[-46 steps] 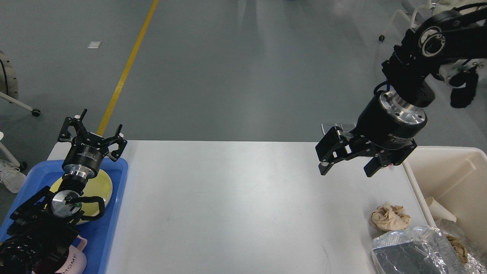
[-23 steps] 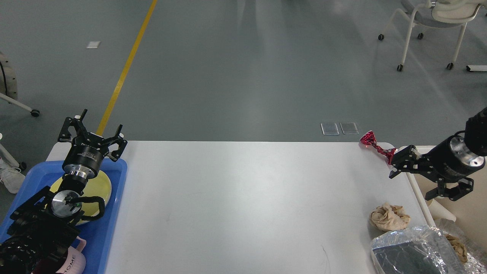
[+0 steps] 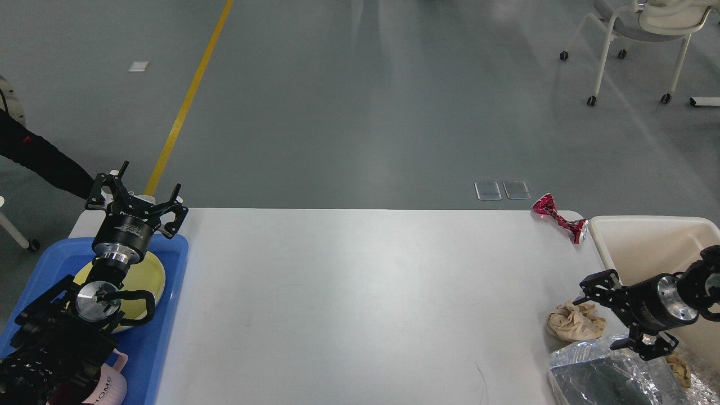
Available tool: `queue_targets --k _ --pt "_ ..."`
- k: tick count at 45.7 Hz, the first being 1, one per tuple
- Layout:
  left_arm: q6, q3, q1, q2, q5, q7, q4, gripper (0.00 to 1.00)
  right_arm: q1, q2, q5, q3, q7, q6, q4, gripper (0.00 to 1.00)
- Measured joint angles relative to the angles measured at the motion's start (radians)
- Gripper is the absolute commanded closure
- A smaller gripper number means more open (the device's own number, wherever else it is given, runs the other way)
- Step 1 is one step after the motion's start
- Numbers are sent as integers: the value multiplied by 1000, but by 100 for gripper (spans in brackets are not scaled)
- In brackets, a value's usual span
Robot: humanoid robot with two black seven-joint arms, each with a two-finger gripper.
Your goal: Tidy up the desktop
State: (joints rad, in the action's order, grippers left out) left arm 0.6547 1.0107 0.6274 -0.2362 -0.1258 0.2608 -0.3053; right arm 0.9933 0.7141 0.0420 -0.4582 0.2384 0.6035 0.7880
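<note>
The desktop (image 3: 360, 304) is a large white tabletop with rounded corners. On its right side lie a twisted red wrapper (image 3: 557, 217) at the far corner, a crumpled brown paper ball (image 3: 571, 323) and a crinkled foil sheet (image 3: 602, 377) at the front. My right gripper (image 3: 599, 315) is open and empty, low over the table's right edge, just right of the paper ball. My left gripper (image 3: 140, 197) is open and empty above the far edge of the blue tray (image 3: 163, 337).
The blue tray holds a yellow plate (image 3: 143, 275) and a pink mug (image 3: 109, 388). A cream bin (image 3: 647, 242) stands off the table's right edge. A dark trouser leg reaches in at the far left. A chair (image 3: 647, 22) stands at the back right.
My right arm has swung from above the table's far right down to the front right, beside the paper ball. A dark trouser leg has come in at the left. The left arm is still.
</note>
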Motion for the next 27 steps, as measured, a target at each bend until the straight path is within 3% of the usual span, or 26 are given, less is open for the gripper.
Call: queue_targets --k 8,12,14,17,18,22,27 --pt "0 0 0 0 0 0 0 2 -118 -5 1 125 -6 -71 -46 0" --pt "0 0 0 0 0 0 0 2 -171 -16 14 202 -8 -105 -58 10" --pt "0 0 0 0 0 0 0 2 -195 -22 35 239 -9 -121 -61 25" --pt "0 0 0 0 0 0 0 2 -224 -26 67 279 -11 -136 -64 72" --pt "0 0 0 0 0 0 0 2 -230 -27 73 288 -12 -140 -64 79" --pt "0 0 0 0 0 0 0 2 -245 -28 83 306 -19 -149 -66 100" --pt "0 0 0 0 0 0 0 2 -257 -28 84 309 -25 -155 -64 100"
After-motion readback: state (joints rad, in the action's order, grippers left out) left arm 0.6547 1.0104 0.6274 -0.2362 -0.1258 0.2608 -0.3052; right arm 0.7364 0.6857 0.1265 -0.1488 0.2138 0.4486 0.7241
